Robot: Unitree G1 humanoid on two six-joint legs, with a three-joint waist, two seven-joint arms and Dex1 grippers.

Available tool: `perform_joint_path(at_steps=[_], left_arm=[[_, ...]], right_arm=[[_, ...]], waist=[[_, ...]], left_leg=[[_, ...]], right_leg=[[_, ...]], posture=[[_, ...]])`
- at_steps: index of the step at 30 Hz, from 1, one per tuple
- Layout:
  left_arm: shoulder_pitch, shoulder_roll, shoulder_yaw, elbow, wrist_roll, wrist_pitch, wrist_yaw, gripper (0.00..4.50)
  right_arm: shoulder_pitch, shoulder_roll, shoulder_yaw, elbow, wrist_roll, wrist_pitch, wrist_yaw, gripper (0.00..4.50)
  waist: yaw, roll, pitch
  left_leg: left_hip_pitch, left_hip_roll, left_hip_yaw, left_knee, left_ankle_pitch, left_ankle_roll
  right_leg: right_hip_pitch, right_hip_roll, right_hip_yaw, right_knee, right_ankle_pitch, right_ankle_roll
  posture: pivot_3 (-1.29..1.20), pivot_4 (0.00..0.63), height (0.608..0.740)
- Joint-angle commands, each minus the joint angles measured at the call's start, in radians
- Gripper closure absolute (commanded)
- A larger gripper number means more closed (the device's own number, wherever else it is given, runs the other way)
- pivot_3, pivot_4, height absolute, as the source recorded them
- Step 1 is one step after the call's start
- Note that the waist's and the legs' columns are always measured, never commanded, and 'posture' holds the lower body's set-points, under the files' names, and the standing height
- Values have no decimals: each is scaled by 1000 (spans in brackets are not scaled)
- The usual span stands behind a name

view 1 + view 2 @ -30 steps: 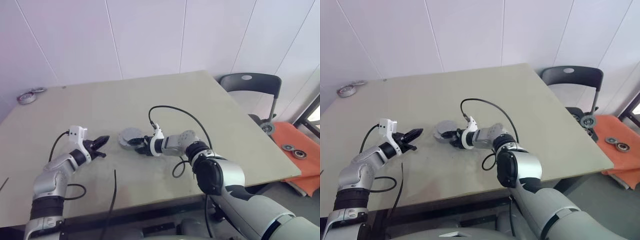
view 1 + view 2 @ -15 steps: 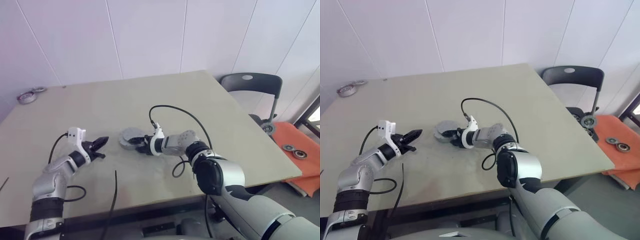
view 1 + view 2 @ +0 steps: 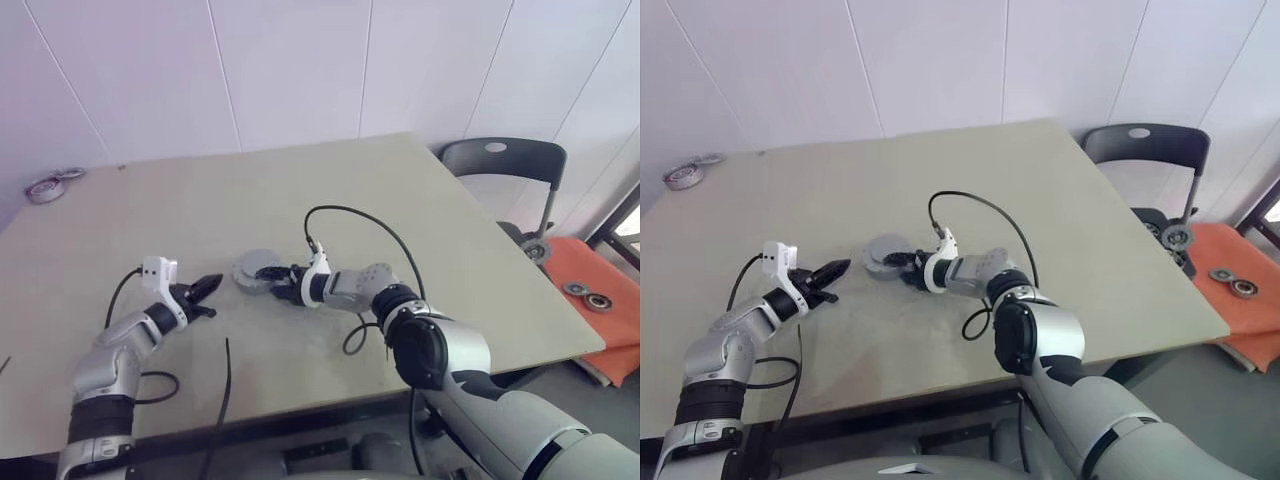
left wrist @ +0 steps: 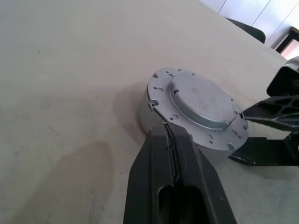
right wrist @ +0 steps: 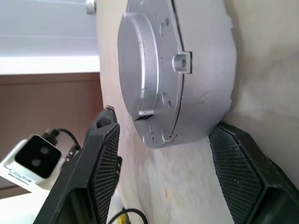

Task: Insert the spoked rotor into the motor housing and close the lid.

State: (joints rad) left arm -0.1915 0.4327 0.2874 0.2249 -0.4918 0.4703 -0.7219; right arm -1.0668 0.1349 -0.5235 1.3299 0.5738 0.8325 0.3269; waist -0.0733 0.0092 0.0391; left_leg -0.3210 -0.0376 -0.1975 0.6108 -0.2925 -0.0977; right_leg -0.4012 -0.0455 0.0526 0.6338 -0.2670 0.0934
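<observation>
The motor housing (image 3: 256, 271) sits mid-table as a round silver puck, and a flat silver lid (image 4: 202, 98) lies shut on top of it. The spoked rotor is hidden. My right gripper (image 3: 276, 283) is open at the housing's right side. In the right wrist view the housing (image 5: 187, 70) stands just past its two fingers, and one finger (image 5: 243, 168) lies against the base. My left gripper (image 3: 211, 287) is shut and holds nothing. It sits a short way left of the housing, and its tips (image 4: 169, 140) point at the rim.
Metal rings (image 3: 45, 187) lie at the table's far left corner. A dark chair (image 3: 503, 163) stands past the right edge, beside an orange mat (image 3: 590, 300) with round metal parts. Black cables (image 3: 340, 225) loop from both wrists over the table.
The whole picture has shifted a little. Both grippers and the housing have kept their places.
</observation>
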Motion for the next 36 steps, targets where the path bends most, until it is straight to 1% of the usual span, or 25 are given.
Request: perform_joint_path(at_steps=[1,3,8,23,25,28,30,31,36], left_arm=[[-19,13,9,-25,-10,-9,-1,4500],[-21,11,7,-23,-8,-10,1,4500],[-28,10,6,-14,-6,-15,2,4500],[-36,1,0,-3,2,-26,10,4500],[-40,0,-3,4,4,-28,9,4500],[-44,-2,-7,11,6,-30,7,4500],[-46,-2,-8,16,6,-32,6,4500],[-47,-2,-8,17,7,-33,6,4500],[-47,-2,-10,21,6,-40,9,4500]], right_arm=[[-21,30,-17,-35,6,-85,-3,1360],[-13,27,-12,-30,-4,-96,-13,1360],[-6,29,-5,-25,-12,-109,-9,1360],[6,10,3,-24,-24,-116,0,1360],[-7,7,-17,-28,4,-82,36,1360],[-41,4,-30,-46,38,-7,150,1360],[-52,3,-29,-54,41,18,193,1360],[-54,3,-30,-56,40,21,202,1360],[-56,-1,-48,-52,45,-4,187,1360]], waist=[[2,0,0],[3,0,0],[3,0,0],[3,0,0],[3,0,0],[1,-1,2],[-2,-1,2],[-2,-1,2],[0,-2,2]], left_leg=[[-1,0,0,0,0,0],[-2,0,0,-1,0,0],[-2,0,0,-1,0,0],[-2,0,1,-1,0,0],[-2,0,1,-1,0,0],[-3,0,1,-1,0,0],[-3,0,1,-1,0,0],[-3,0,1,-2,0,0],[-3,0,1,-4,0,0]], right_leg=[[-1,0,0,0,1,0],[-2,0,0,-1,2,-3],[-1,0,0,-2,0,0],[-1,0,0,-2,0,0],[-1,0,0,-2,0,0],[-2,0,0,-2,0,0],[-2,0,0,-2,1,0],[-3,0,0,-2,3,-3],[-4,-1,1,-3,3,-3]], posture=[[0,0,740],[0,0,740],[0,0,740],[0,0,740],[0,0,740],[0,0,740],[0,0,740],[0,0,740],[0,0,740]])
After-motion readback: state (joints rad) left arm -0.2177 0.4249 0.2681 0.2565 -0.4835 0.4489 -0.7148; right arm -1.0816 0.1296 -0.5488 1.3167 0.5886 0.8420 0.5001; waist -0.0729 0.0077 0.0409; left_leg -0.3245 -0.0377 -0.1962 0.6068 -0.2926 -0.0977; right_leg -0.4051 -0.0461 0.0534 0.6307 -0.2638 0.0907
